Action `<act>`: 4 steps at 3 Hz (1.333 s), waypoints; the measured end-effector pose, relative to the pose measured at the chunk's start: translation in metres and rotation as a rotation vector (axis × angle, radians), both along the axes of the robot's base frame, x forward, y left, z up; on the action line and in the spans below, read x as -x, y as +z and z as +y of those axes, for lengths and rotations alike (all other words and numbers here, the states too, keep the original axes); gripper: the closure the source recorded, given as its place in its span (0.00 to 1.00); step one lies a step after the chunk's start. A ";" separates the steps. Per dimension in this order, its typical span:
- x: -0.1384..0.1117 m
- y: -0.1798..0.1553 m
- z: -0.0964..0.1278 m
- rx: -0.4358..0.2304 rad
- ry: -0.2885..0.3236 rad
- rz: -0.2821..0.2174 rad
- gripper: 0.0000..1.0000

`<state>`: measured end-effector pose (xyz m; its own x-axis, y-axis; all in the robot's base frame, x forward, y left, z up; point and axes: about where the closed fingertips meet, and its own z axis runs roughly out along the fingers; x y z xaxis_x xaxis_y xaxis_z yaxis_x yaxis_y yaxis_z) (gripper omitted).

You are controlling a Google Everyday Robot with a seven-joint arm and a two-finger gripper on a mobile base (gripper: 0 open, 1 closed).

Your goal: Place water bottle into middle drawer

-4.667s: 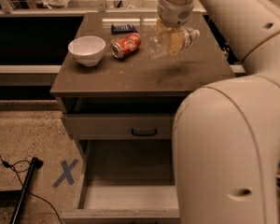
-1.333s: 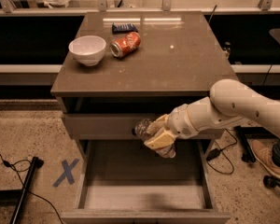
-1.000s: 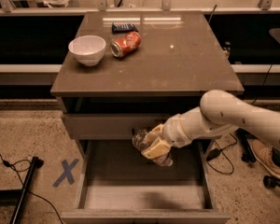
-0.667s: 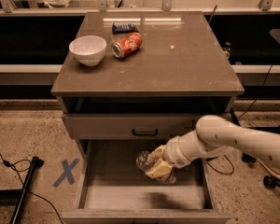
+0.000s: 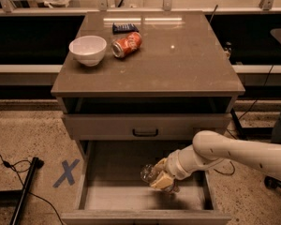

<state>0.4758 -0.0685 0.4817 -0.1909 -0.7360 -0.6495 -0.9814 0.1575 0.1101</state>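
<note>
The water bottle [image 5: 147, 172], clear with its neck pointing right, is held in my gripper [image 5: 162, 180], which is shut on it. The white arm reaches in from the right. Gripper and bottle hang low inside the open middle drawer [image 5: 113, 198], right of its centre, just above the pale grey floor. I cannot tell whether the bottle touches the floor. The drawer is pulled out toward the camera below the cabinet.
Above the open drawer is a shut grey drawer front with a black handle [image 5: 145, 132]. On the cabinet top stand a white bowl [image 5: 87, 49], an orange soda can [image 5: 126, 44] lying down and a blue packet [image 5: 125, 27]. A blue X [image 5: 65, 173] and a black pole [image 5: 25, 191] are on the floor at left.
The gripper carried the bottle down from above the cabinet top into the open drawer.
</note>
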 end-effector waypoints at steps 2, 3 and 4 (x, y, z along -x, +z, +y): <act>-0.003 -0.043 -0.005 0.092 -0.003 0.013 0.51; -0.002 -0.044 -0.004 0.092 -0.001 0.015 0.27; -0.002 -0.045 -0.003 0.091 0.001 0.017 0.05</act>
<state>0.4774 -0.0714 0.4366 -0.2005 -0.7921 -0.5765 -0.9797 0.1662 0.1123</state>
